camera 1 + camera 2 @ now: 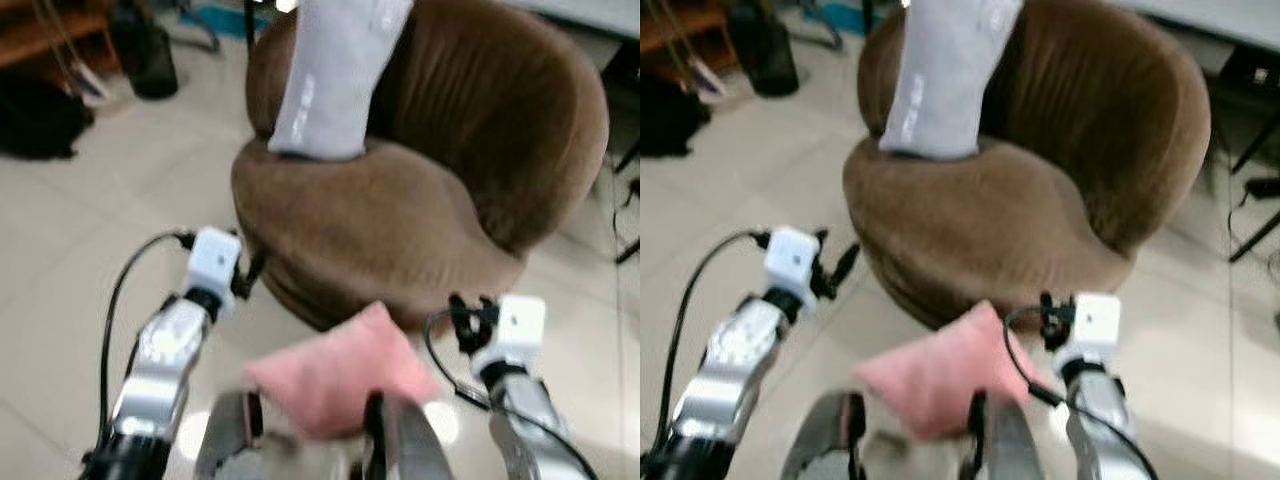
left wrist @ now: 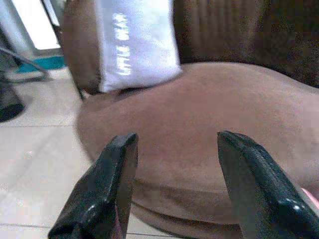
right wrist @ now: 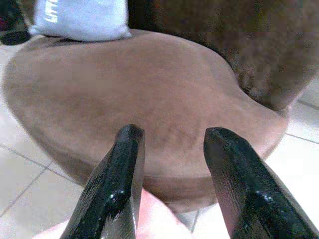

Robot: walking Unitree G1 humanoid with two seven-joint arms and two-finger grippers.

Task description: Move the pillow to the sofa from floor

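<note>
The soft pink pillow [image 1: 340, 375] is between both arms, just short of the round brown velvety sofa [image 1: 400, 215] ahead. The left pincer [image 2: 177, 186] and right pincer [image 3: 172, 181] each have fingers spread apart, flanking it. A smooth grey cushion [image 1: 335, 75] leans upright on the seat beyond.

A pink pillow [image 1: 340, 372], a brown sofa [image 1: 400, 215], a grey white-lettered cushion [image 1: 335, 75], pale floor tiles [image 1: 80, 230].

The pillow [image 1: 340, 375] is positioned between the two arms, just before the sofa [image 1: 400, 215]. A second cushion [image 1: 335, 75] is propped upright on the seat against the sofa's back-left side.
</note>
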